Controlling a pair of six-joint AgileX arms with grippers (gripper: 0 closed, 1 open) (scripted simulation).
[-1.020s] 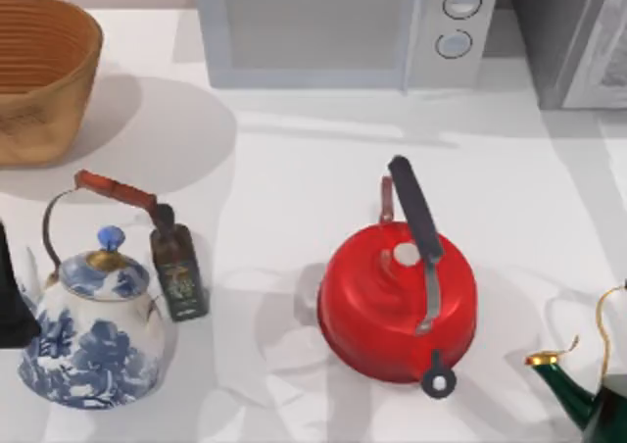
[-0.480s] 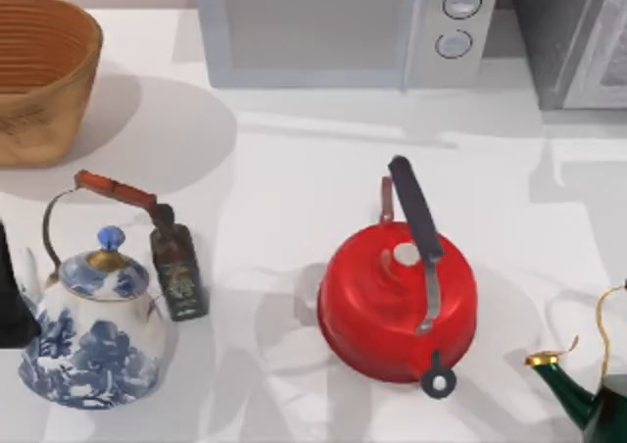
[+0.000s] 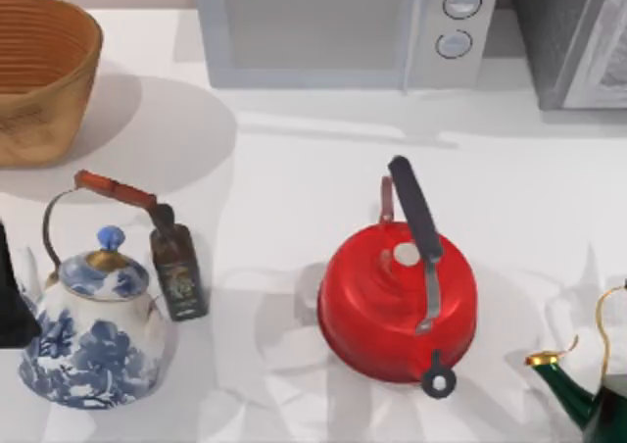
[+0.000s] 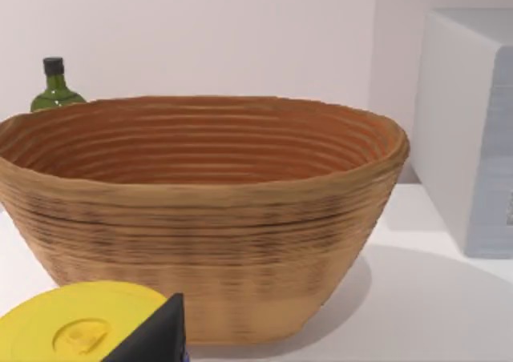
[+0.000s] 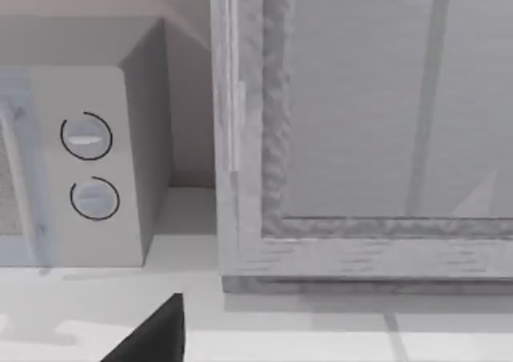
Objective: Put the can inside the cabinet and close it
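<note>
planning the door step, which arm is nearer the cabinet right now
Right. Its wrist view faces the cabinet door close up, beside the microwave. The left arm is at the table's far left, where its wrist view faces the wicker basket.

A kitchen, plainly: a white microwave at the back of the tabletop, kettles about, a woven basket.

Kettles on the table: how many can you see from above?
3. The blue-and-white kettle stands at the front left, the red kettle sits near the middle, and the dark green kettle is cut off at the front right corner. Others may lie outside the frame.
</note>
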